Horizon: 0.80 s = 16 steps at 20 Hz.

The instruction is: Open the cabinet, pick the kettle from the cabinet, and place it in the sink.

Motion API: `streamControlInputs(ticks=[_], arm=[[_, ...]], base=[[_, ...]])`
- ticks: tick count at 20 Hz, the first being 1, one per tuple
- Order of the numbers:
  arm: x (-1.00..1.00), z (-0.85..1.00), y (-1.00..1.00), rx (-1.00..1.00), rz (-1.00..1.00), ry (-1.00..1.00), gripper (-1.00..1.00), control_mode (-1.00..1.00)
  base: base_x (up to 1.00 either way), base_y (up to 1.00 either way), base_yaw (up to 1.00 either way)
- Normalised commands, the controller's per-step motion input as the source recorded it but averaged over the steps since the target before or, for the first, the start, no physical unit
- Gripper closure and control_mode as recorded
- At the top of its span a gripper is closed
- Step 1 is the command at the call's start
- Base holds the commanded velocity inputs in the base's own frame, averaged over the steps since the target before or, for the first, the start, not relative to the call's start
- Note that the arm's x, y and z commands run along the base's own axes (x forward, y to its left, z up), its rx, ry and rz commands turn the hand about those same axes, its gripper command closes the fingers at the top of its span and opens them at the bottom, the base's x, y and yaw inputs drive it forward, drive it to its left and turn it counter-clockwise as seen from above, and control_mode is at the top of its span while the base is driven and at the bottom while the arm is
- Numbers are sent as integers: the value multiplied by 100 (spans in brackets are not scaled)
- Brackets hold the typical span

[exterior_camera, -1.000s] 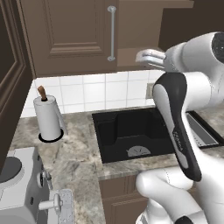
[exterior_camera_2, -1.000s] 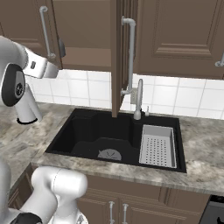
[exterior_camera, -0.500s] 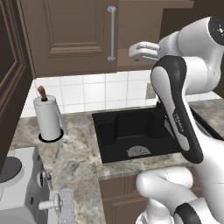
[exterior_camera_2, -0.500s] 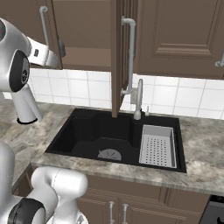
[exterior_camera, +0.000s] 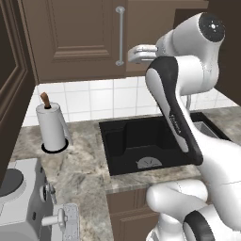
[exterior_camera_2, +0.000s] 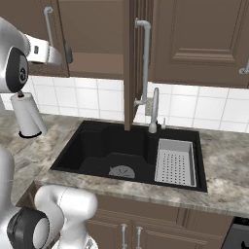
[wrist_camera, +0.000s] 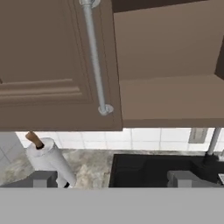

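Observation:
The cabinet (exterior_camera: 80, 42) hangs over the counter, its left door (wrist_camera: 48, 65) shut, with a silver bar handle (wrist_camera: 96, 57). Its right door (exterior_camera_2: 130, 58) is swung out, edge-on in the right base view. The bare lighter shelf (wrist_camera: 170, 98) shows inside; the kettle is mostly hidden from view. My gripper (exterior_camera: 134, 54) is open and holds nothing, raised just right of the left door's handle (exterior_camera: 120, 35), in front of the open half. Its light tip (exterior_camera_2: 68, 53) shows there too. The black sink (exterior_camera: 127, 136) lies below, with a round drain (exterior_camera_2: 121, 171).
A white paper-towel roll (exterior_camera: 52, 127) stands on the counter left of the sink. The faucet (exterior_camera_2: 154, 109) rises behind the basin, and a grey perforated tray (exterior_camera_2: 175, 160) fills its right end. A grey appliance (exterior_camera: 19, 202) sits at the near left.
My arm has carried the open gripper up and to the left, closer to the cabinet front near the left door's handle. Nothing else has moved.

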Motion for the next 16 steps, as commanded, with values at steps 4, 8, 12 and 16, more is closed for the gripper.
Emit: streamControlInputs(ticks=[4, 8, 12, 16], arm=[[34, 0, 9, -5, 0, -6, -100, -100], [36, 0, 4, 0, 0, -5, -100, -100], [39, 0, 5, 0, 0, 0, -100, -100], [39, 1, 14, 0, 0, 0, -100, -100]], base=[[0, 0, 0], [0, 0, 0], [0, 0, 0], [0, 0, 0]])
